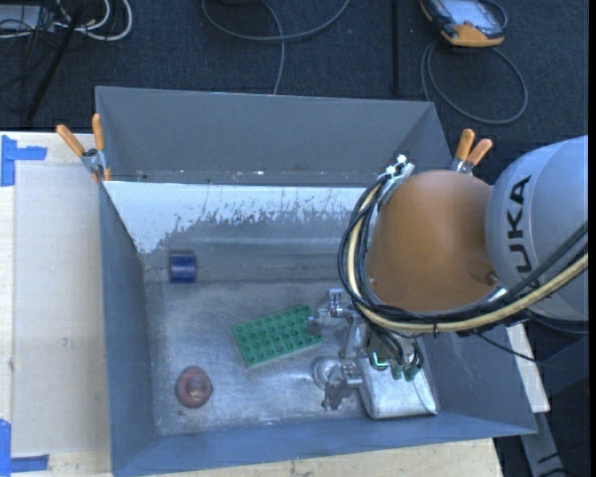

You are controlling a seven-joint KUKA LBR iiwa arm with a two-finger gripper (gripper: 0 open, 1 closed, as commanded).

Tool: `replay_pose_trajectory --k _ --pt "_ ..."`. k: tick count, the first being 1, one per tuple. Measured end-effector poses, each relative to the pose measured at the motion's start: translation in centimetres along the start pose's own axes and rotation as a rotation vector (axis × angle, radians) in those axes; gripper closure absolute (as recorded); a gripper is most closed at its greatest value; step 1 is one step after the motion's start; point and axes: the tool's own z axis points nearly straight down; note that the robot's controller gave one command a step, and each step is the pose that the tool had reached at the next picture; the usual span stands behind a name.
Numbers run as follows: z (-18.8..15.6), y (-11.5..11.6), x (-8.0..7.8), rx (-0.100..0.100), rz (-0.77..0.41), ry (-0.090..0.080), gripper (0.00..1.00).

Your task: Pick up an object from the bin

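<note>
Setting: a dark floor strewn with cables lies behind; in front stands the grey metal bin, its bottom scuffed and mostly bare
Tool: we see the tool low in the bin's near right part, hanging from the arm that comes in from the right; its two metal fingers stand apart, and we see a shiny silvery metal object between and beneath them
Also near: a green studded plate lies flat on the bin bottom just to the left of the tool, its right end close to the fingers; whether they touch it we cannot tell
Handling: we judge it light, stiff, thin plastic; not fragile, its smooth edges somewhat slippery; lying flat, it leaves little to get under
Where to take hold: across its short width, on the two long edges, near the middle so it does not swing
Long axis: from lower left to upper right in the view, only slightly tilted; studs upward
Further out: a small blue cylinder by the far left wall, well apart; a brownish round piece in the near left corner
</note>
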Motion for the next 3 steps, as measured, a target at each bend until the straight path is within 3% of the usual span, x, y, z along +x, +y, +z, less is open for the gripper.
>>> replay_pose_trajectory --k 1,2,3 --pt "7.8 0.6 -6.3 0.0 0.106 -0.004 0.0" --pt "12.4 -1.1 -9.2 -0.003 0.173 -0.012 0.0" --pt "12.0 -1.1 -9.3 -0.005 0.174 -0.016 1.0"
